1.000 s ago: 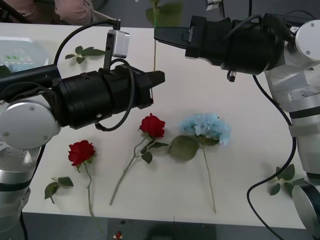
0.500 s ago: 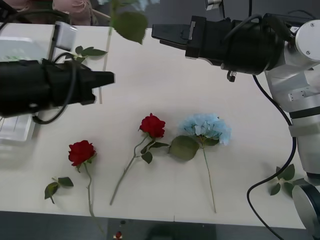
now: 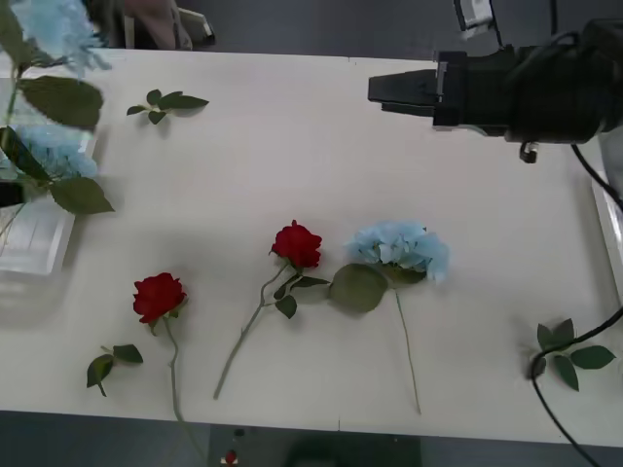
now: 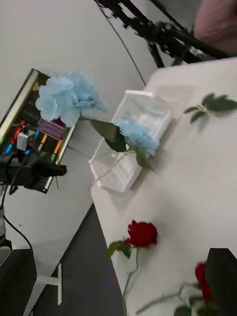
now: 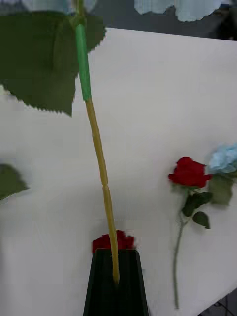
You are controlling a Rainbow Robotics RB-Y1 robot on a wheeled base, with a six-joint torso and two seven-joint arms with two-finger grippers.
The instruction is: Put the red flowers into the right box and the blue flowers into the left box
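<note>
My left gripper is shut on the thin stem of a blue flower, held high by the table's left end. From the right wrist it shows as a black tip beside the left box. Another blue flower lies in that box. A third blue flower and two red flowers lie on the table near the front. My right gripper hovers open over the table's far right with nothing in it. The right box shows as a pale rim at the right edge.
Loose green leaf sprigs lie at the far left, the front left and the front right. A black cable hangs over the front right corner.
My left arm has swung left out of the table's middle, carrying the blue flower to the left box. My right arm has drawn back to the right.
</note>
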